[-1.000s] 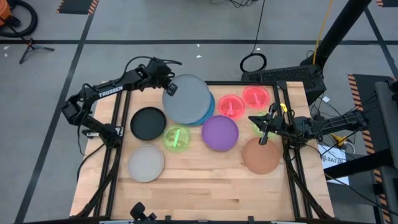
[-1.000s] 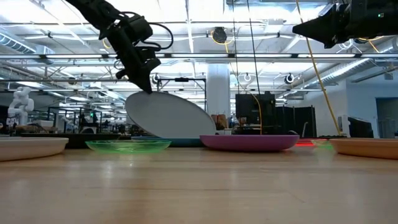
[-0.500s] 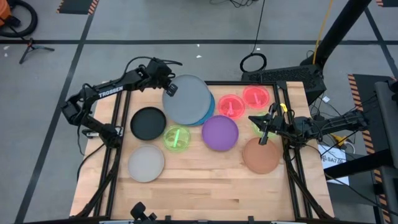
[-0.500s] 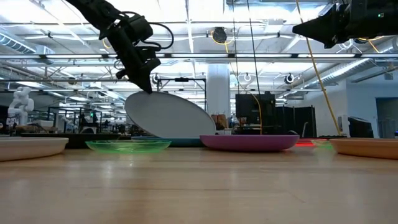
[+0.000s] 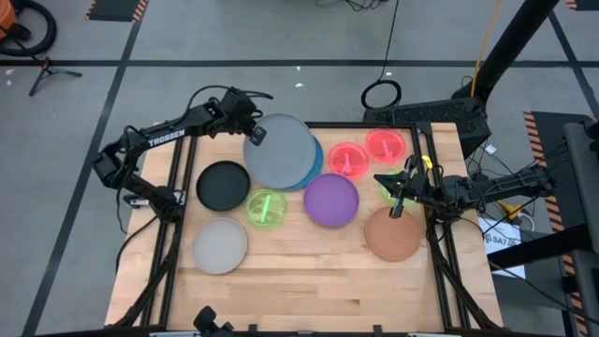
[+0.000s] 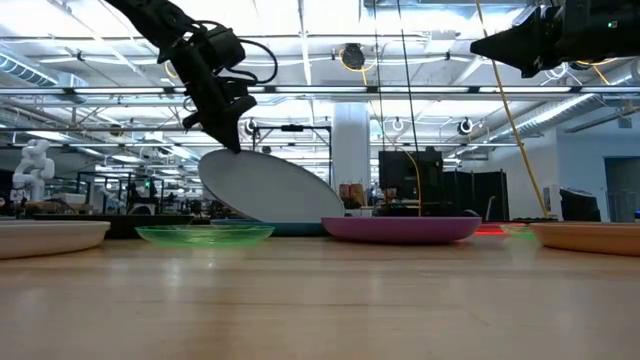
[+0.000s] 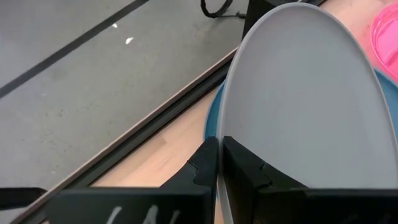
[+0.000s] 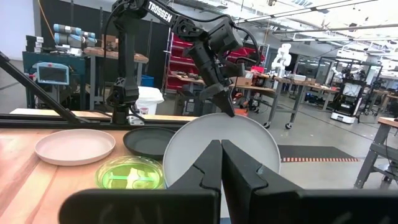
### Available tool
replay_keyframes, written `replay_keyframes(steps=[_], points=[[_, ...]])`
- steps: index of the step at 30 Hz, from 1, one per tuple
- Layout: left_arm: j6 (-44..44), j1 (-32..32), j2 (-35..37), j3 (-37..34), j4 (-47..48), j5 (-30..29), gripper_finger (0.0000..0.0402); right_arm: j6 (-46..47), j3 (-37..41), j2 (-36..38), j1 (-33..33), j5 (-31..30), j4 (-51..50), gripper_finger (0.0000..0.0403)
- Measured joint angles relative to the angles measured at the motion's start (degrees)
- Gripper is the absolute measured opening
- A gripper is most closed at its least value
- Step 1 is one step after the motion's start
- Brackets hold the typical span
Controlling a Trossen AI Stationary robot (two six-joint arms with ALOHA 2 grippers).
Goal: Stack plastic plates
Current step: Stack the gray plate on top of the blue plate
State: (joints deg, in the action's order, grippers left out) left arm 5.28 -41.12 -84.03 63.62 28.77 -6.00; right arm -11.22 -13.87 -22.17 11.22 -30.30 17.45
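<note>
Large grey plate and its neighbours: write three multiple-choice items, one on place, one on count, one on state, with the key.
1. What lies under the large grey plate?
A. the blue plate
B. the black plate
C. the brown plate

2. How many pink-red plates show in the high view?
A. one
B. two
C. four

3. How does the large grey plate sit?
A. flat on the table
B. tilted, one edge held up by the left gripper
C. upside down on the floor

Key: 1 A, blue rim shows beneath it; 2 B, two lie side by side; 3 B, low view shows it slanting from the fingers.
</note>
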Motion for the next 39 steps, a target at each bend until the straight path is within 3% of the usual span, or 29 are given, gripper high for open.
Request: replay_keyframes(steps=[16,24,28,35,39], points=[[1.3,-0.1,0.0,0.0,0.0,0.4,0.0029,2.6,0.0,0.0,0.0,0.0,-2.0,0.0],[0.2,-0.9,0.0,0.0,0.2,1.0,0.0125,-0.4,0.0,0.0,0.0,-3.0,0.9,0.0],[-0.3,0.1,0.0,0.0,-0.5,1.3,0.0155,-2.1,0.0,0.0,-0.1,-2.9,4.4,0.0],[-3.7,8.7,0.0,0.0,-0.3,6.9,0.0161,-2.0,-4.9,-0.1,0.0,-2.6,6.5,0.0],[-5.6,16.4,0.1,0.0,-0.3,7.0,0.0161,1.8,-7.6,-2.2,0.1,3.0,6.3,0.0]])
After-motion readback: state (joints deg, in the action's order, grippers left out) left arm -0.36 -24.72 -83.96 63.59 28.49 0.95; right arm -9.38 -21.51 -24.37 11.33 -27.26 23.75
